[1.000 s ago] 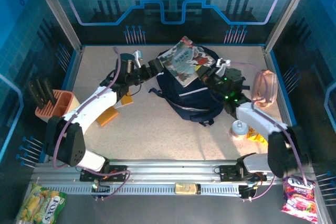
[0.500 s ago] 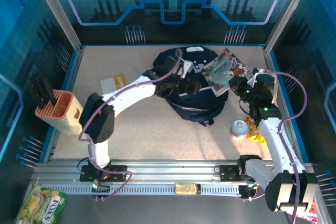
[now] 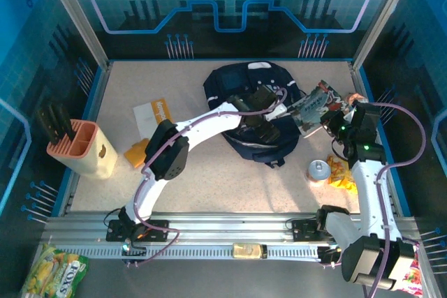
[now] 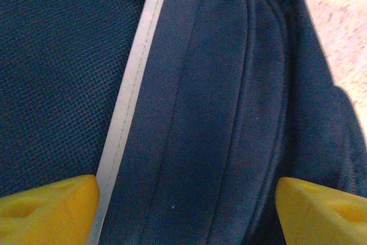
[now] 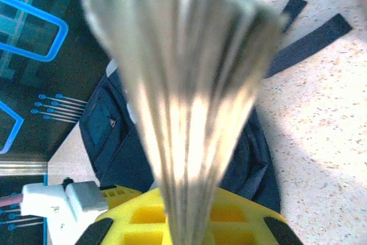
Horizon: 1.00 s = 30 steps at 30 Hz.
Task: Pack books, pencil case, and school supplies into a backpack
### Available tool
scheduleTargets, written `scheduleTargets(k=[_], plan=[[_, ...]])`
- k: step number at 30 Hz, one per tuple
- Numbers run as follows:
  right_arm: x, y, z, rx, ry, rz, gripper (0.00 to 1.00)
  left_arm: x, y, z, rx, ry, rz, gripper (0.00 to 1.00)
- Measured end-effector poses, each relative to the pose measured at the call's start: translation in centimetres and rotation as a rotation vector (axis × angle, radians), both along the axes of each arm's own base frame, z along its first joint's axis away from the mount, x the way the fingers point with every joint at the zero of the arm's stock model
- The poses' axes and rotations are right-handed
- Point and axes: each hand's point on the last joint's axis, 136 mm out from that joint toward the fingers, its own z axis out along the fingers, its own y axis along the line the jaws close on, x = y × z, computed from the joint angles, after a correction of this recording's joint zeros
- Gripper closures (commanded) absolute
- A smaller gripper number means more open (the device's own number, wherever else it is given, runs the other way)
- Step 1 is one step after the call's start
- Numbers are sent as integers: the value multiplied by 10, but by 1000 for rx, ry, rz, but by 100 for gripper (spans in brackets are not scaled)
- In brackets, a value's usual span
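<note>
Swinging out to the right of the backpack (image 3: 244, 82), the grey-teal illustrated book (image 3: 313, 105) now hangs past the bag's right edge, lower and further right than half a second ago and well away from the spot over the bag's top where it sat a second ago. The right claw (image 3: 326, 116) stays clamped on the book, whose pages fan out, blurred, above the yellow fingers in the right wrist view, with the navy bag beyond them. The left claw (image 3: 267, 127) has travelled from the upper middle of the backpack across to its front right part, and its arm now stretches further over the bag. In the left wrist view its fingers (image 4: 46, 207) stand wide apart close over navy fabric and the thin pale stripe (image 4: 129, 93), gripping nothing that shows. For the task this reads as a re-set: the book is not in the bag, and the left claw seems placed to take hold of fabric and open a mouth for it, though no opening is visible. The orange-yellow pad (image 3: 137, 152) lies on the table (image 3: 209, 186) left of the bag, uncovered now that the left arm has moved off, near a white and orange card (image 3: 152, 112)
</note>
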Motion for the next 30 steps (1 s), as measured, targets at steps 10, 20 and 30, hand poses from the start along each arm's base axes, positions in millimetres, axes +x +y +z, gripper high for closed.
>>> scheduleTargets(k=[10,20,30], plan=[[-6,-9,-2,-8,16,-28,100,8,7,-17,122,-24,5,31],[-15,-15,2,-49,20,-46,100,10,12,-28,208,-45,-20,26],[-25,-19,8,-86,24,-68,100,7,8,-25,246,-91,-16,76]])
